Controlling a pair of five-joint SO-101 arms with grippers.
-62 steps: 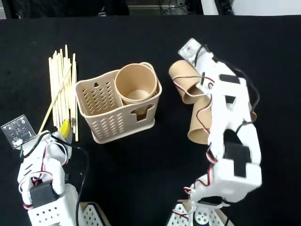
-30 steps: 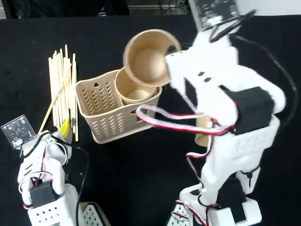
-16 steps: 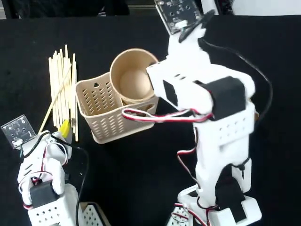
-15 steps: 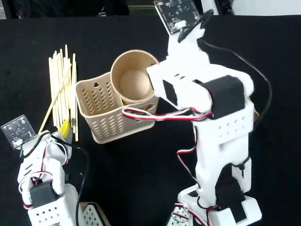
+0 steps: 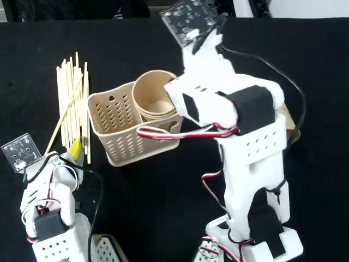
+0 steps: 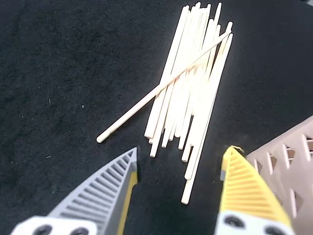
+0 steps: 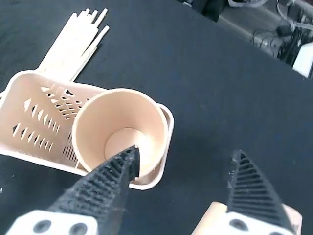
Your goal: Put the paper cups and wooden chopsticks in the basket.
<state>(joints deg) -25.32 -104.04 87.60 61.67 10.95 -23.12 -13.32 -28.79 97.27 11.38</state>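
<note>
On the black table point(image 5: 163, 185) the basket point(image 5: 122, 136) holds nested paper cups point(image 5: 155, 95), the wooden chopsticks point(image 5: 71, 98) lying just beside it. The right gripper point(image 7: 186, 154) hangs spread and empty above the cups; the left gripper point(image 6: 181, 152) gapes by the chopsticks' ends.

The right pincer point(image 7: 186, 154) has carried a paper cup point(image 5: 157, 101) into the basket point(image 5: 117, 139) and opened.

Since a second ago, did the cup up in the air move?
Yes. The paper cup came down from above the basket and now sits inside it.
</note>
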